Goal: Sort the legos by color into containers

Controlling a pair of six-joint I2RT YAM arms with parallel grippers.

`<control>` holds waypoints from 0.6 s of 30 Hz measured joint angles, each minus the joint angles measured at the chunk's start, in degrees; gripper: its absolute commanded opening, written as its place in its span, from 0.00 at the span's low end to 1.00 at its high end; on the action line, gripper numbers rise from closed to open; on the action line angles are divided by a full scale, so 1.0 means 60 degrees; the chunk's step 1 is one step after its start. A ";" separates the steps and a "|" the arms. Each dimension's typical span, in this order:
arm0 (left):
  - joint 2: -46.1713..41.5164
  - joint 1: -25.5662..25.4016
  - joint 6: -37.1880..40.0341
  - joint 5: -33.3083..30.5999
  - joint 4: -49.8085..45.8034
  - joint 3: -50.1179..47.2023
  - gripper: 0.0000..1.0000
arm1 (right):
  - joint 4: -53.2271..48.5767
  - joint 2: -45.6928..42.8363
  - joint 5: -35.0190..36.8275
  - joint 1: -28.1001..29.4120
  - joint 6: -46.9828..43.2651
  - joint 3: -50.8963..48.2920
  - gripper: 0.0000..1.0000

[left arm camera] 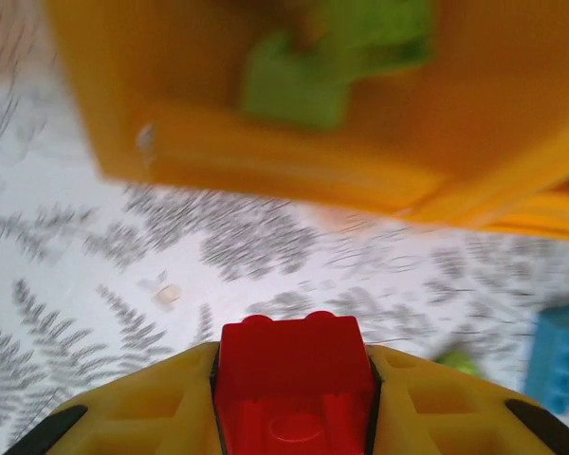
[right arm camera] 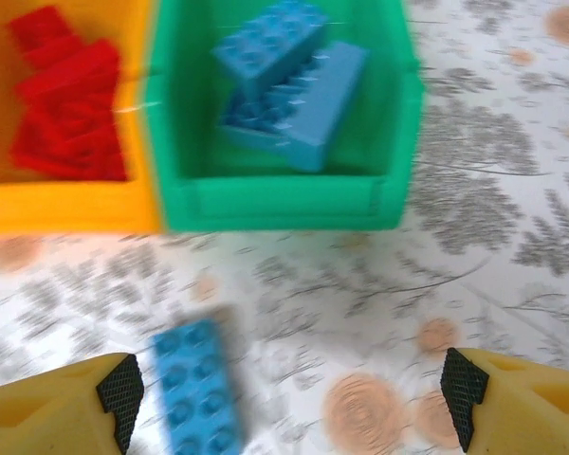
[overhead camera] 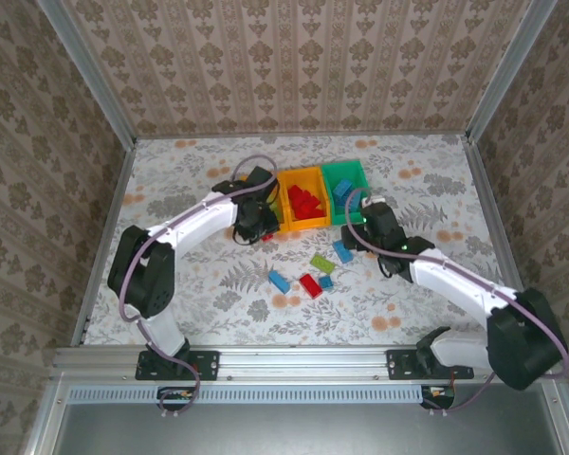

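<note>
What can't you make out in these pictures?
Left wrist view: lime green studded plastic bricks in the small orange plastic bin are motion-blurred; count unclear.
Left wrist view: the red studded plastic brick gripped by the left end effector is cut off by the bottom edge.
Right wrist view: the loose blue studded plastic brick is blurred and cut off by the bottom edge.

Red legos (overhead camera: 303, 203) in the orange bin (overhead camera: 304, 228), loose bricks (overhead camera: 310, 284) on the table (overhead camera: 171, 180) nearby.

Bright, even light; both wrist views motion-blurred.
</note>
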 measured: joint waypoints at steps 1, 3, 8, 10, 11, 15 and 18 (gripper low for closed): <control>0.0029 0.0000 0.0255 -0.0011 -0.0004 0.0393 0.36 | -0.0004 -0.0262 -0.0149 0.0270 -0.0044 -0.0142 0.83; 0.0175 0.0000 0.0769 -0.0011 0.0106 0.1122 0.36 | -0.0025 -0.0554 -0.0310 0.0761 -0.0124 -0.0317 0.82; 0.1133 0.0000 0.2160 0.0244 0.0743 0.2677 0.36 | -0.0091 -0.0696 -0.0481 0.2040 -0.0149 -0.0696 0.82; 0.1632 0.0000 0.2718 0.0412 0.0994 0.3136 0.36 | -0.0098 -0.0670 -0.0532 0.2463 -0.0124 -0.0852 0.82; 0.1967 0.0004 0.3049 0.0488 0.1096 0.3421 0.36 | -0.0098 -0.0619 -0.0550 0.2652 -0.0106 -0.0896 0.82; 0.3257 0.0051 0.3996 0.0823 0.1359 0.4510 0.36 | -0.0069 -0.0102 -0.0532 0.3268 0.0127 -0.0907 0.83; 0.4040 0.0189 0.4419 0.1071 0.1472 0.5169 0.38 | -0.0040 0.0415 -0.0401 0.3690 0.0382 -0.0896 0.84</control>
